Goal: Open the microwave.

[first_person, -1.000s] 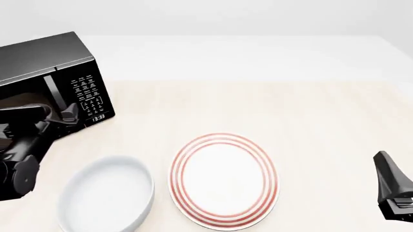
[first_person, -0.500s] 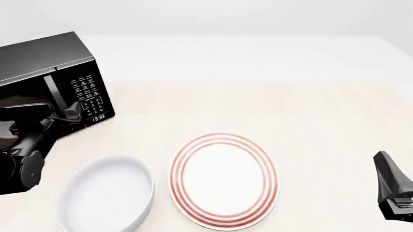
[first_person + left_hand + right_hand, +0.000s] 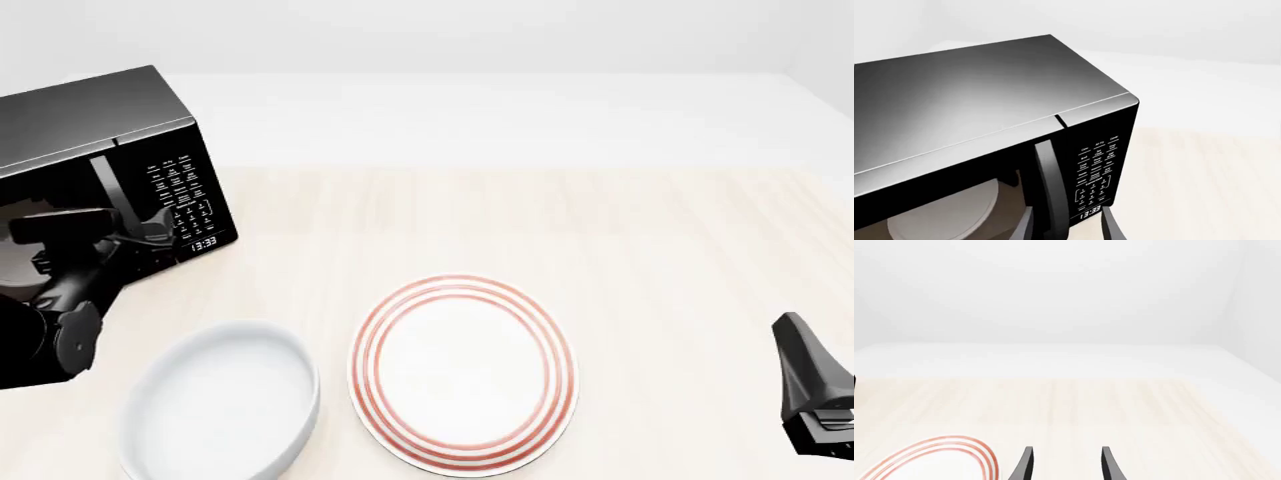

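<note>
The microwave is a glossy black box at the table's far left, with its keypad panel and clock facing the middle. Its door looks flush with the body. In the left wrist view the microwave fills the picture, and the white bowl is mirrored in the glass. My left gripper is open, one finger on each side of the vertical door handle. From the front, the left gripper sits at the door's lower right corner. My right gripper is open and holds nothing, low at the right edge.
A white plate with red rings lies front centre, and its rim shows in the right wrist view. A white bowl stands left of it, just below my left arm.
My left arm has moved forward and up toward the microwave door, bringing its fingers around the handle. The right arm has not moved.
</note>
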{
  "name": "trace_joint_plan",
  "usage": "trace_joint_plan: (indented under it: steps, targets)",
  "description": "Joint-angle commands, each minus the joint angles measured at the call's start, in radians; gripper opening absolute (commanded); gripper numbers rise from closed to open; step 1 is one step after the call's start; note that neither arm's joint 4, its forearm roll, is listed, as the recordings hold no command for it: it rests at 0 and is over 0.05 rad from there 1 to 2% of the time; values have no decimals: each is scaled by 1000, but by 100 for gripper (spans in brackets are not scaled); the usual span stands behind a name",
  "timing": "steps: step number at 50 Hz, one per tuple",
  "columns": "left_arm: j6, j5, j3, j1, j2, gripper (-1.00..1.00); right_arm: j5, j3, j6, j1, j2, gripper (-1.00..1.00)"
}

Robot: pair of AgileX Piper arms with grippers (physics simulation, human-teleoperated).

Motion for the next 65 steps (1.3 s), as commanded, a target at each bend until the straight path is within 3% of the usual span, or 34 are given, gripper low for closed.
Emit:
trace_joint_plan:
  steps: [1,22,23,43,65]
  targets:
    - [-14,16,-30,0,35,100,0,0,0,0,0,100]
    - [-20,23,-46,-7,53,100,0,0,0,0,0,100]
    - [-21,21,-44,-6,52,-100,0,0,0,0,0,100]
    - [-18,-19,19,25,-2,-100,0,0,0,0,0,100]
    - [-37,-53,99,-58,-71,-100,0,0,0,0,0,100]
